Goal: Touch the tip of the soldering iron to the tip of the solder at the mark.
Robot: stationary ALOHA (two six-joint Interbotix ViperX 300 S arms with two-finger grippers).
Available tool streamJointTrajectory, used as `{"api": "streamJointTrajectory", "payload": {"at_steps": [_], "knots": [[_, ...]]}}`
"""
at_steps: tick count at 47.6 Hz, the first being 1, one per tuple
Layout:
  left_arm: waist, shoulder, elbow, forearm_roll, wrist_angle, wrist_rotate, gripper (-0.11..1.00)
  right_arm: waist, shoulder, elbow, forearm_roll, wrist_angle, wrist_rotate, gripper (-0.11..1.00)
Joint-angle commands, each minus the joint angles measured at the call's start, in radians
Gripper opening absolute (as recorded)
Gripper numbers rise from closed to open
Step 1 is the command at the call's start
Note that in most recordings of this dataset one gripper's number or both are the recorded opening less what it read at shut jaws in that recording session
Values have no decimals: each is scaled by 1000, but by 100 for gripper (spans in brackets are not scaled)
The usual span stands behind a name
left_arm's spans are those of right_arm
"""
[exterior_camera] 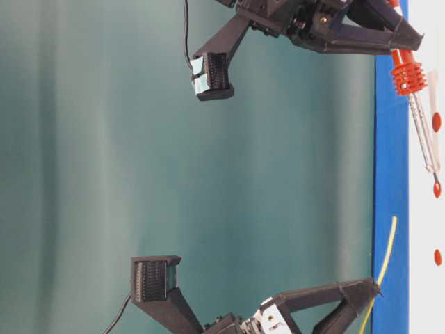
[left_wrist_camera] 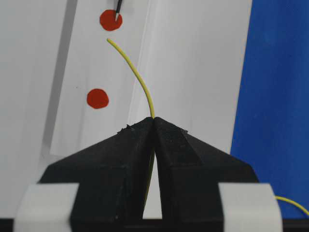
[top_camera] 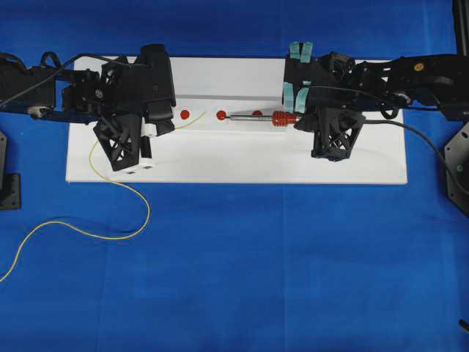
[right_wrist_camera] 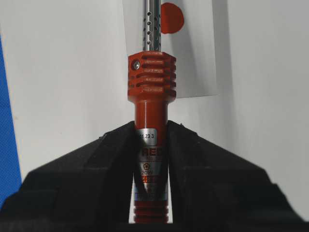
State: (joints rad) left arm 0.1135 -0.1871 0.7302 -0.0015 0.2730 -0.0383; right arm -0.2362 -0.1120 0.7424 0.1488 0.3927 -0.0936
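Right claw [right_wrist_camera: 150,145] grips soldering iron [top_camera: 265,118] (sloping down, tip toward left); left claw [left_wrist_camera: 153,126] pinches solder [left_wrist_camera: 137,77].

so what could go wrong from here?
1. The solder sticks out of the left gripper as a long, curved free length; its tip stops short of the red mark where the soldering iron tip rests, and could flex aside on contact.
2. The right gripper pinches only the handle's middle, so the shaft might pivot.
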Motion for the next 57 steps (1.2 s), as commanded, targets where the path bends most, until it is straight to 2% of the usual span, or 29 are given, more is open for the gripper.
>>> {"api": "streamJointTrajectory", "payload": {"at_steps": [1,15,26,42,57], "knots": [[-2,-20,-14,2,-9,2,2,0,-40,-15,0,3,2,6],[-2,-20,-12,2,-9,0,2,-26,-213,80,0,57,8,6],[-2,-18,-15,2,-8,0,2,-31,-313,156,0,83,40,6],[-2,5,-49,2,-6,2,2,-29,-291,155,-18,83,46,6],[-9,100,-169,2,-6,8,2,-29,-291,161,-20,81,48,6]]}}
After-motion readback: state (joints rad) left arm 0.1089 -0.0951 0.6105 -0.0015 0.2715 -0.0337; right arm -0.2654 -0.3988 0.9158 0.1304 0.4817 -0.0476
